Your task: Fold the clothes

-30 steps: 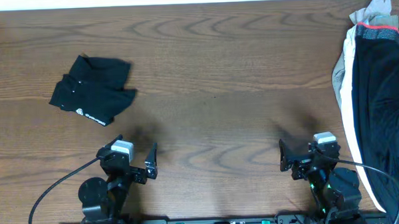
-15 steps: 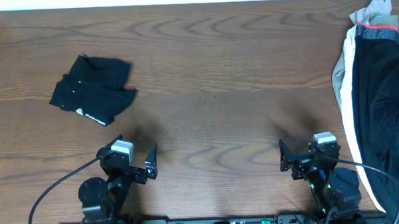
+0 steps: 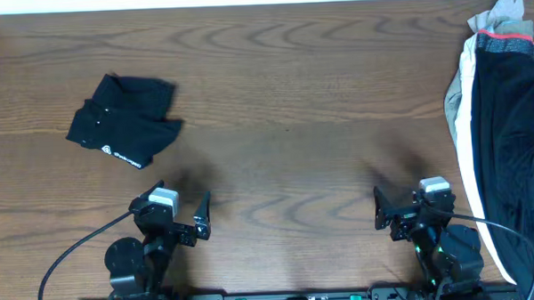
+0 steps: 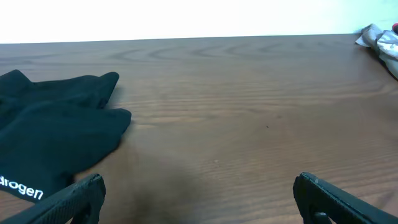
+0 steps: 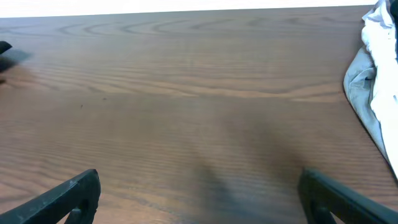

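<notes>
Overhead: you have the black T-shirt lying as a small folded bundle on the far left part of the wooden table, a small white logo showing on its near edge. The left gripper sits at the near edge, left of centre, nearer than the bundle and clear of it; its jaws stand wide apart with nothing between them. The right gripper sits at the near edge, right of centre, jaws likewise spread and empty, well apart from the T-shirt. A pile of garments, black, white and grey with a red-trimmed band, lies along the right edge of the table, just right of the right arm. Left wrist: you see both dark fingers at the bottom corners of the view, far apart, only bare wood between them. The T-shirt fills the left side, flat on the table just beyond the left finger; whether it touches the finger you cannot tell. White lettering, cut off at the left border, shows at its near edge. A bit of grey cloth lies at the far right corner. Right wrist: fingers spread to both bottom corners over bare wood, holding nothing. Pale cloth from the pile hangs in at the right. A dark blur at the far left is too unclear to name.
</notes>
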`<state>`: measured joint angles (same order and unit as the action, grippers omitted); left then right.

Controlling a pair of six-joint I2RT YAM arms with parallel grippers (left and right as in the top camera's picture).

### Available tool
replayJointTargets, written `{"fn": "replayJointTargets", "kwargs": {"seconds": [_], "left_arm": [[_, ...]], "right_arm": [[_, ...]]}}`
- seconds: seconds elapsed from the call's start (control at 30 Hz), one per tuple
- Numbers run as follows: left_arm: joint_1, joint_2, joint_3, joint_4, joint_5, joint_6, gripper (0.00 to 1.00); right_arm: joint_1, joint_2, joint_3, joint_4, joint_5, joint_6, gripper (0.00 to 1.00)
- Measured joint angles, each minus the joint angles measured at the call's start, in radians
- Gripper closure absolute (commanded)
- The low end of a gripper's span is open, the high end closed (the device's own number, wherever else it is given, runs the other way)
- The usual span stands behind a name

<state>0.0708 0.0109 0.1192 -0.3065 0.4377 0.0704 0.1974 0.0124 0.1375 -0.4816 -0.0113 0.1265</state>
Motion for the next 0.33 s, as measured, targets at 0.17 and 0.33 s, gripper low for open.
{"fn": "replayJointTargets", "kwargs": {"seconds": [0.17, 0.33], "left_arm": [[0.000, 0.000, 0.000, 0.000, 0.000, 0.000, 0.02], [0.000, 0.000, 0.000, 0.000, 0.000, 0.000, 0.02]], "right_arm": [[0.000, 0.000, 0.000, 0.000, 0.000, 0.000, 0.01], [0.000, 0.000, 0.000, 0.000, 0.000, 0.000, 0.01]]}}
